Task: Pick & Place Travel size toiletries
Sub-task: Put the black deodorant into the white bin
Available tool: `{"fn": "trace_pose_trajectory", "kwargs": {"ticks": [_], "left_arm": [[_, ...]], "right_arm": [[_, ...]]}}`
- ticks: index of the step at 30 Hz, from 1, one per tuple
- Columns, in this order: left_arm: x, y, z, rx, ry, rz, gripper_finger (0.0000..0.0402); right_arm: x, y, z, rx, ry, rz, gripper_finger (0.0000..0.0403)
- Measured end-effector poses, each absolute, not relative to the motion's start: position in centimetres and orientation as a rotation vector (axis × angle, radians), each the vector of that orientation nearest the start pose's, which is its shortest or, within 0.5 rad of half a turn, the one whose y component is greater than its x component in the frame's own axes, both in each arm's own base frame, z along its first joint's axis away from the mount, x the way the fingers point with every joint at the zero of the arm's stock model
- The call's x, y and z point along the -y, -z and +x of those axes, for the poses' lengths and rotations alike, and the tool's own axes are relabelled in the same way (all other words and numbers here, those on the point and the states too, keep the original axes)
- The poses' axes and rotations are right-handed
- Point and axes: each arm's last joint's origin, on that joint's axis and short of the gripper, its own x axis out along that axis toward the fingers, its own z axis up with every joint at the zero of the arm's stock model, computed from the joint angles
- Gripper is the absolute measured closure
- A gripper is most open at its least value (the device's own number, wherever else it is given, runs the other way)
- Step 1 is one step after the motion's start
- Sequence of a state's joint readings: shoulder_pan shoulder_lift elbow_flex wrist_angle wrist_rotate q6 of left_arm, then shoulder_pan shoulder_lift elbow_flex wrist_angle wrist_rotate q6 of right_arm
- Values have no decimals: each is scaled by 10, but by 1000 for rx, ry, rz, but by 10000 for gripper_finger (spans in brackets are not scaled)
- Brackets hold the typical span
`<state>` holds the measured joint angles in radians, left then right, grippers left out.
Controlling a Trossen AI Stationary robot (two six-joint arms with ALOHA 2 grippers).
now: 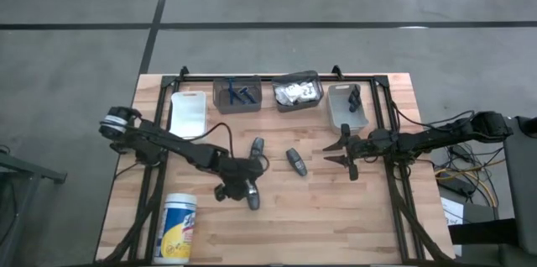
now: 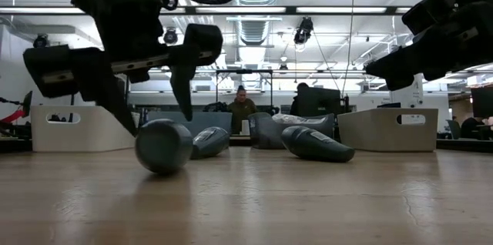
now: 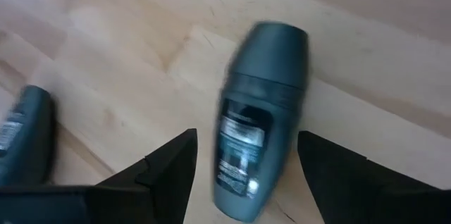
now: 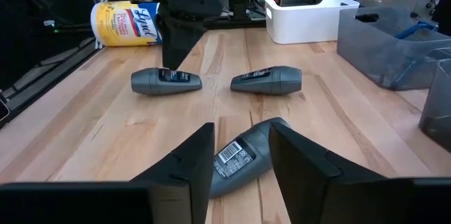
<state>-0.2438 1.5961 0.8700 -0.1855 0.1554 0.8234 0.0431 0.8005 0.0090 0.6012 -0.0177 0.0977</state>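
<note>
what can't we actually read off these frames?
- Left gripper: in the high view it covers a small part of the dark grey tube under it.
- Tube label: smeared in the left wrist view.
- Bin contents: too small in the high view.
- Right gripper: only part open; the tube past it is part hidden.

We are seeing three tubes lying mid-table: one nearest, one just behind it, one to their right. Four bins are standing along the far edge, and a canister is lying at the near left.
</note>
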Motion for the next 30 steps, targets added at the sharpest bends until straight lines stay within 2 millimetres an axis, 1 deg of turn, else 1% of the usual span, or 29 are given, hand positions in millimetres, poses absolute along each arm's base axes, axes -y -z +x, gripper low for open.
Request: {"fn": "trace_pose_trajectory", "kwargs": {"ticks": [5,10,16,21,30], "left_arm": [[87,-183,307,-784,755,814,152],[92,-185,319,-853,785,840,152],[95,-173,331,-935,821,845,152],[98,-167,339,-962,835,848,152],[97,-161,341,-995,813,822,152]], "right_arm": [[-7,-142,146,-194,-51,96,286],[-7,-142,146,-194,-50,99,303],[-7,-143,146,-193,-51,99,326],[-7,-143,146,-193,-51,95,344],[-7,-143,146,-193,-51,99,365]]}}
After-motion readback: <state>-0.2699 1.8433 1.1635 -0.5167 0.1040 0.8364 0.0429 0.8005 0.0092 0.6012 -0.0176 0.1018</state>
